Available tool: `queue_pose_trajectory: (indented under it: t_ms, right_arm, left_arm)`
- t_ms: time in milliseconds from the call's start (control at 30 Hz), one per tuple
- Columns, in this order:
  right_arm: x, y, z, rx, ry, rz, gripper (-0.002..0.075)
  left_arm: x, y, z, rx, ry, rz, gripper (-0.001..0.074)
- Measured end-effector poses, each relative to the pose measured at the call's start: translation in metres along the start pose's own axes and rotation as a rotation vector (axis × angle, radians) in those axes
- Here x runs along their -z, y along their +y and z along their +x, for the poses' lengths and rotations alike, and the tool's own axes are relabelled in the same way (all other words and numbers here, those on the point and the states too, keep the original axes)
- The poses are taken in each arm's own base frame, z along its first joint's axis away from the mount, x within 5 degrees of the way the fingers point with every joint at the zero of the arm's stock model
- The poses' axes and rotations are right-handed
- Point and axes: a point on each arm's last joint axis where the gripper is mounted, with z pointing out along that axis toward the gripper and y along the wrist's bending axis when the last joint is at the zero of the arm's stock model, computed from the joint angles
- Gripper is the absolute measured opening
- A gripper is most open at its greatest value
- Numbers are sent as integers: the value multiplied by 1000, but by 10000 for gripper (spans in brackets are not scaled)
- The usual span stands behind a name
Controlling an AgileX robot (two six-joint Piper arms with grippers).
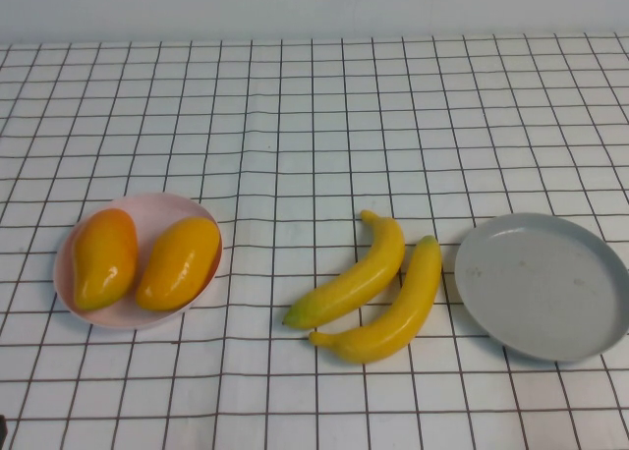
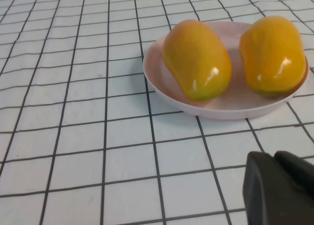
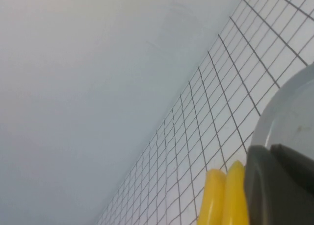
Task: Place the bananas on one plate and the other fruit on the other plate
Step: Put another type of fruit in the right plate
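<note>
Two mangoes lie side by side on the pale pink plate at the left. Two bananas lie side by side on the cloth just left of the empty grey-blue plate. Neither gripper shows in the high view. My left gripper is shut and empty, low over the cloth a short way from the pink plate and its mangoes. My right gripper is shut and empty, near the bananas and the grey-blue plate.
A white cloth with a black grid covers the table. A pale wall runs along the far edge.
</note>
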Motion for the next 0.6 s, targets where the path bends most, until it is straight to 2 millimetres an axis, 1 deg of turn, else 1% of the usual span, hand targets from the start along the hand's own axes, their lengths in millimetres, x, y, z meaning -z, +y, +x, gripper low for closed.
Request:
queue_pose_trajectory:
  t_ms: [133, 433, 533, 600]
  right_arm:
    - [0, 0, -1, 65, -9, -5, -16]
    - [0, 1, 4, 83, 37, -12, -16]
    - [0, 4, 8, 131, 106, -7, -16]
    - [-1, 15, 7, 216, 187, 17, -16]
  left_arm:
    - [0, 0, 0, 1, 0, 1, -3]
    - [0, 0, 0, 1, 0, 1, -3]
    - [0, 0, 0, 1, 0, 1, -3]
    - [0, 0, 0, 1, 0, 1, -3]
